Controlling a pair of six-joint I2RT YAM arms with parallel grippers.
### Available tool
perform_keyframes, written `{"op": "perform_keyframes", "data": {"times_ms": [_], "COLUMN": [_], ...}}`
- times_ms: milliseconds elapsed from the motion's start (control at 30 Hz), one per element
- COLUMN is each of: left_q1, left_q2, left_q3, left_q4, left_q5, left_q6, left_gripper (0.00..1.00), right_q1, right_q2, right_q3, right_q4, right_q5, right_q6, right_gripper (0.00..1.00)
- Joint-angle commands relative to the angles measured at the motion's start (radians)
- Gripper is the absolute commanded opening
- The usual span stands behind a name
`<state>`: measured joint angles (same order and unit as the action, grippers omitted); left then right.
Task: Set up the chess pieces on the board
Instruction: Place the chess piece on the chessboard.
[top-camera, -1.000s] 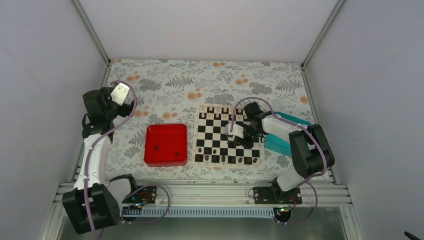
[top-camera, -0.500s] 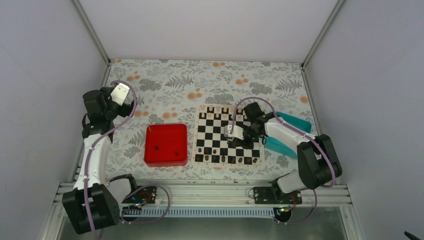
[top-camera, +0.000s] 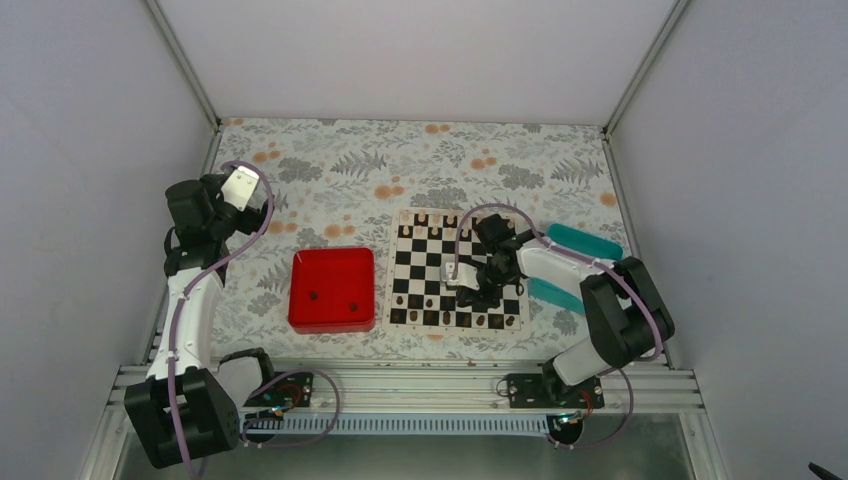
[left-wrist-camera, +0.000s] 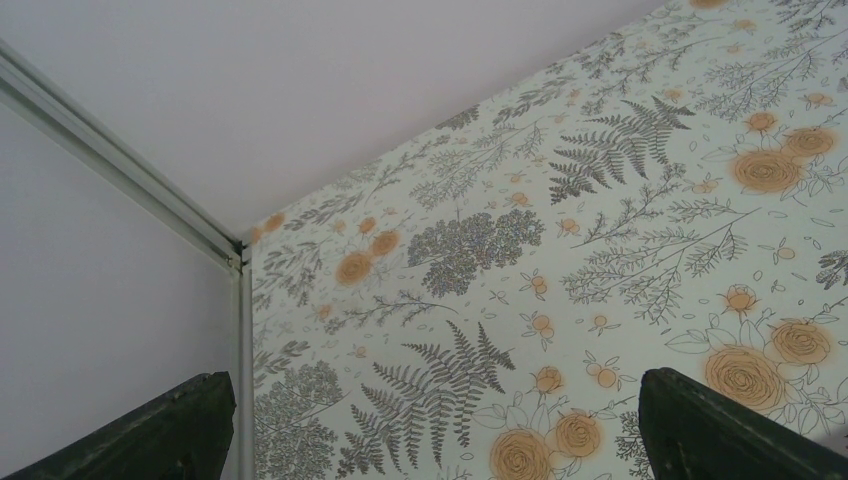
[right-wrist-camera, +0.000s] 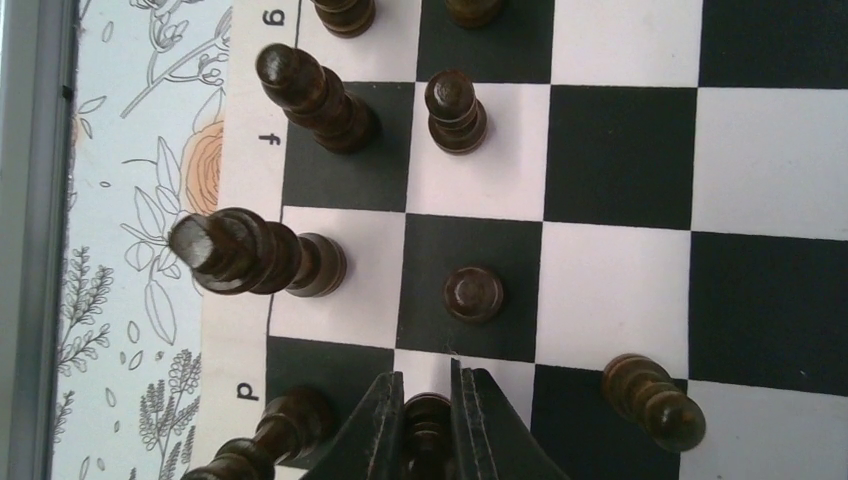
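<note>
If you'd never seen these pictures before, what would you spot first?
Probably the bright red tray, sitting on the flowery cloth just left of the board. Next, the right arm reaching over the board, its jaws pinching a small dark piece near the front rows, among the other dark pieces.
</note>
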<state>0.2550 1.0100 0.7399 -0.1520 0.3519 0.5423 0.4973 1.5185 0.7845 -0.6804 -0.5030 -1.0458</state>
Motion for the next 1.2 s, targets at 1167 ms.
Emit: {"op": "perform_keyframes", "data": {"times_ms": [1167], "left_q1": [-0.002], "left_q2": [-0.003], "left_q3": [0.006], "left_q4": [-0.004], "left_q5": [0.029], "left_q6": [0.009], "left_gripper": [1.0], "right_q1": [0.009], "right_q2": [-0.052], "right_q3": [-0.013], "right_q4": [-0.003], "right_q5": [0.064], "right_q6": [0.019], "right_gripper": [0.21]}}
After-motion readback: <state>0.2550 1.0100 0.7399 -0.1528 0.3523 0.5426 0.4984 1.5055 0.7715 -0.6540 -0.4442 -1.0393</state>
